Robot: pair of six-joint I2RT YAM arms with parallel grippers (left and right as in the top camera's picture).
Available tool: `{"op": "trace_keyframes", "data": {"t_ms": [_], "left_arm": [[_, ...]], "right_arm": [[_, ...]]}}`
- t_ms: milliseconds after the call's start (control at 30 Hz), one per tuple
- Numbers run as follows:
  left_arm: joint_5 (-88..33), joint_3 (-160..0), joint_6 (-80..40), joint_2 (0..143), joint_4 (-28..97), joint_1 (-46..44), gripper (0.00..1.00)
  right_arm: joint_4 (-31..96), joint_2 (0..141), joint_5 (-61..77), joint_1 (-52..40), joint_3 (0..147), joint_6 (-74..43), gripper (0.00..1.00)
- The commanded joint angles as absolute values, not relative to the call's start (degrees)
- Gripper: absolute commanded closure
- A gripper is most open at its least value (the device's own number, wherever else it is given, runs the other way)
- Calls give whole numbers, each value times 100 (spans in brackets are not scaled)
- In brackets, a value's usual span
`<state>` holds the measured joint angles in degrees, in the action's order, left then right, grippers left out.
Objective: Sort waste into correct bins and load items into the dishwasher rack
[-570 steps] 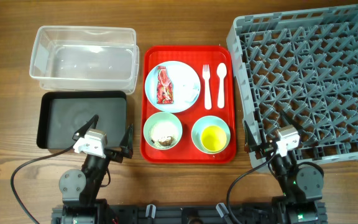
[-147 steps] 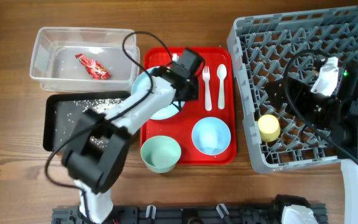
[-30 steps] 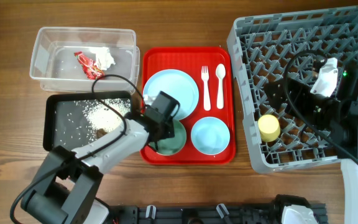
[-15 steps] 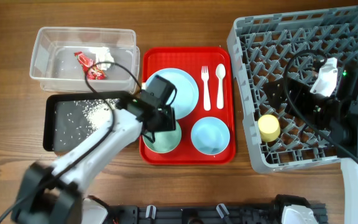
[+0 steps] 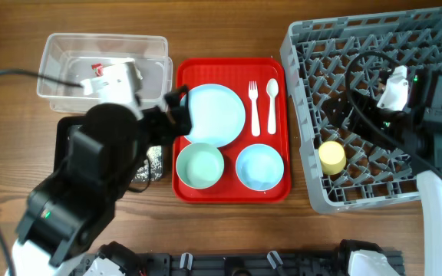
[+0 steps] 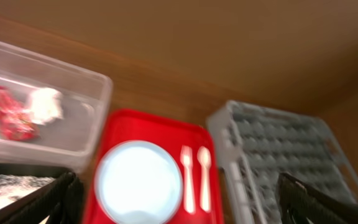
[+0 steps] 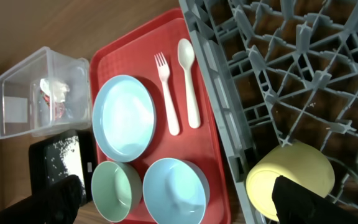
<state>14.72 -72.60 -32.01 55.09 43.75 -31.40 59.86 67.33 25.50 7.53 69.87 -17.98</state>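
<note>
Two hands are seen wide open and empty: left hand point(image 6: 176, 186), right hand point(image 7: 176, 186). A small yellow cup point(image 7: 291, 163) is seated in the grey plastic lattice rack point(image 7: 215, 74).

Yellow cup point(image 5: 331, 157) lies inside the dishwasher rack point(image 5: 336, 54)

bright, even light from above; shadows short, faint. overhead view sharp, but raised left arm point(image 5: 90, 180) looms large, slightly soft. left wrist view heavily blurred: plate point(image 6: 138, 182), rack point(image 6: 284, 149) smeared. right wrist view crisp; tub point(image 7: 23, 102) shows slight sheen.
</note>
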Motion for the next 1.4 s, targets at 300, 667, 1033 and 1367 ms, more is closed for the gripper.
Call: {"op": "trace_keyframes", "data": {"t_ms": [300, 667, 1033, 1367], "left_arm": [[-84, -5238, -1367, 3704, 2434, -937, 0], [-897, -1487, -1382, 982, 104, 19, 0], [-740, -32, -1387, 14, 202, 178, 0], [-744, -32, -1387, 38, 366, 178, 0]], "right_arm": [[5892, 7631, 2574, 735, 7048, -1817, 0], [5756, 7931, 2571, 735, 7048, -1820, 0], [5612, 7931, 2561, 735, 7048, -1820, 0], [5612, 7931, 2550, 735, 7048, -1820, 0]]}}
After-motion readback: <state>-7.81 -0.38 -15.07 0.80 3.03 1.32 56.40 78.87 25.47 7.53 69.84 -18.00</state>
